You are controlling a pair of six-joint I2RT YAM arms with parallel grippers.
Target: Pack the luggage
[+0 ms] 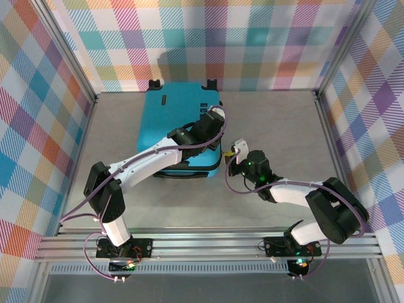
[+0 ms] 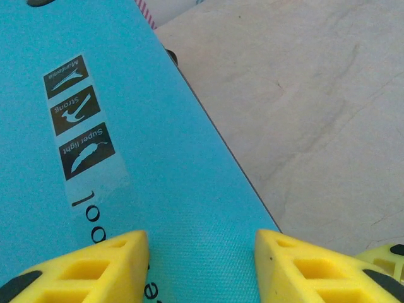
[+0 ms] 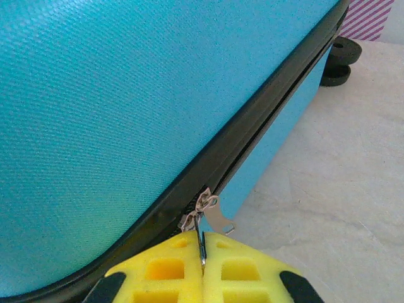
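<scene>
I have the luggage (image 1: 180, 129) lying flat and closed on the table (image 1: 284, 132), set against the far edge and a little left of the middle, its two black wheels (image 1: 211, 83) pointing at the back wall.

My left arm reaches across the turquoise lid, and the left gripper (image 1: 216, 113) sits over the lid's far right part. In the left wrist view its yellow fingers (image 2: 95, 271) stand apart above the textured shell (image 2: 158, 189) with nothing clamped between them. I cannot tell whether the pads touch the lid. A column of small dark labels (image 2: 79, 123) runs ahead of the fingers, and the shell's right edge cuts diagonally against bare table (image 2: 315, 126).

The right gripper (image 1: 228, 154) is at the suitcase's right side, near its near right corner. From the right wrist view the two yellow fingers (image 3: 246, 271) are pressed flat together — clenched on the thin metal zipper pull (image 3: 205, 211), whose tab runs down into the seam between them. The slider sits on the black zipper seam (image 3: 252, 126), which runs between the upper shell (image 3: 126, 113) and the lower half. The seam climbs away from the gripper (image 3: 203, 252) towards a black wheel (image 3: 338, 60) at the far end — the stretch in view looks closed.
</scene>
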